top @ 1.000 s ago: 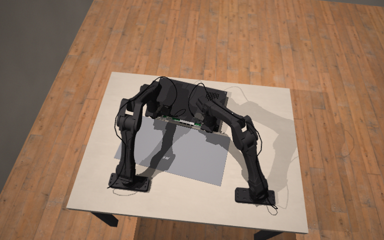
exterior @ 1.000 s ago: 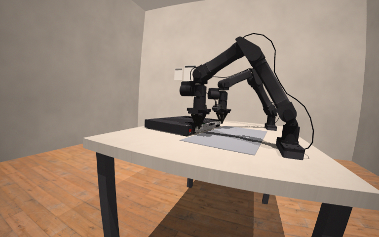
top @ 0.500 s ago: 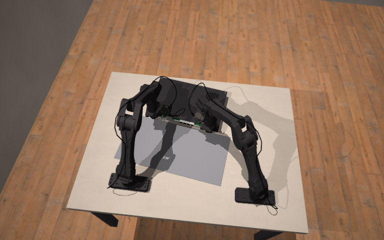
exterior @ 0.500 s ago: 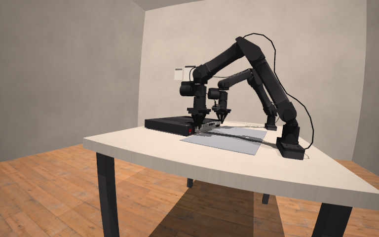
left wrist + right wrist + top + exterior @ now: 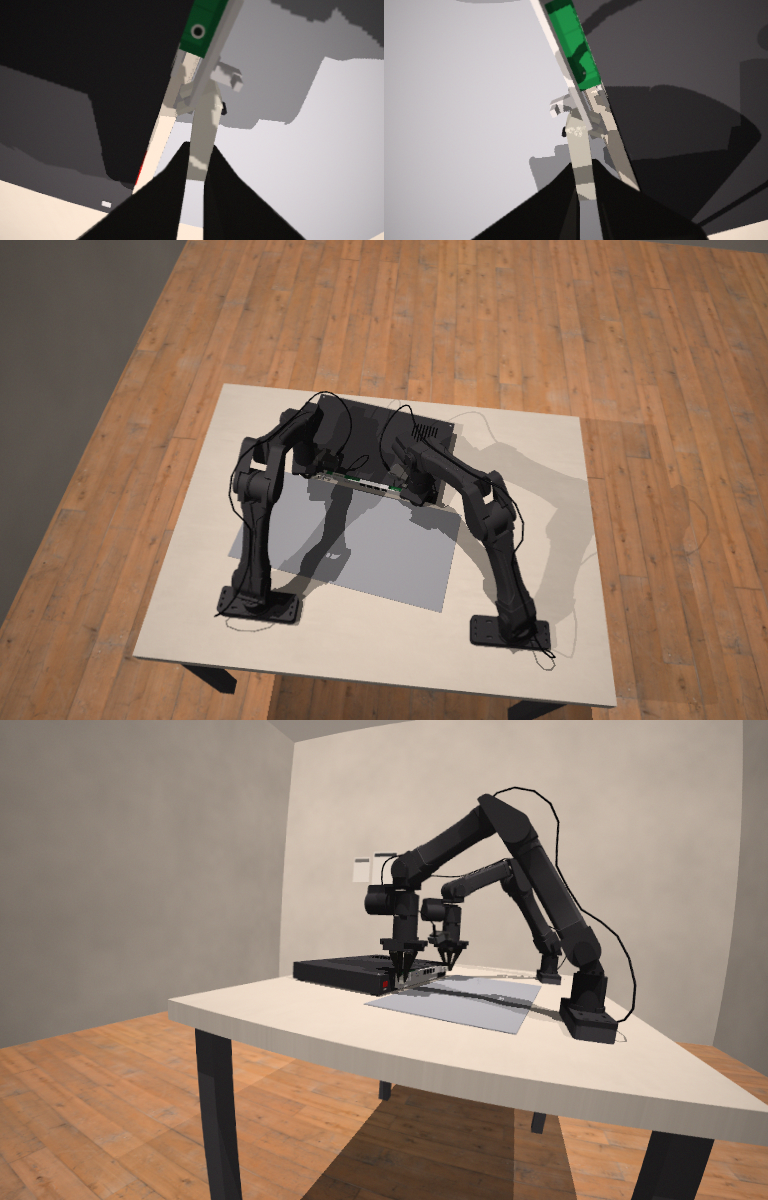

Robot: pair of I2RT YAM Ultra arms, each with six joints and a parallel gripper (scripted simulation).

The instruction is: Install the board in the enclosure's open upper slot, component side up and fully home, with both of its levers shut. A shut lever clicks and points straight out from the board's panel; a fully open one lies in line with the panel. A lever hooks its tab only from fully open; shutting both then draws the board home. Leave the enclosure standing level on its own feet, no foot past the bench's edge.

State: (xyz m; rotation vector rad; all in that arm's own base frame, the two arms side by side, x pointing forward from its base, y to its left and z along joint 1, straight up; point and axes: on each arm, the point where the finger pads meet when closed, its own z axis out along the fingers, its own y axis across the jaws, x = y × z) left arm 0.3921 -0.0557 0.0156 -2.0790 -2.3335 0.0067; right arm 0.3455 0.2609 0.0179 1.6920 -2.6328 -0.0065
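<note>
The kind of place is uncertain, perhaps a lab or workshop: a pale-topped table with dark legs (image 5: 373, 650) (image 5: 453, 1059) spreads beneath both claws, a brown plank floor (image 5: 481, 313) (image 5: 113, 1087) lies below them, and plain beige walls (image 5: 651, 861) stand beyond them.
</note>
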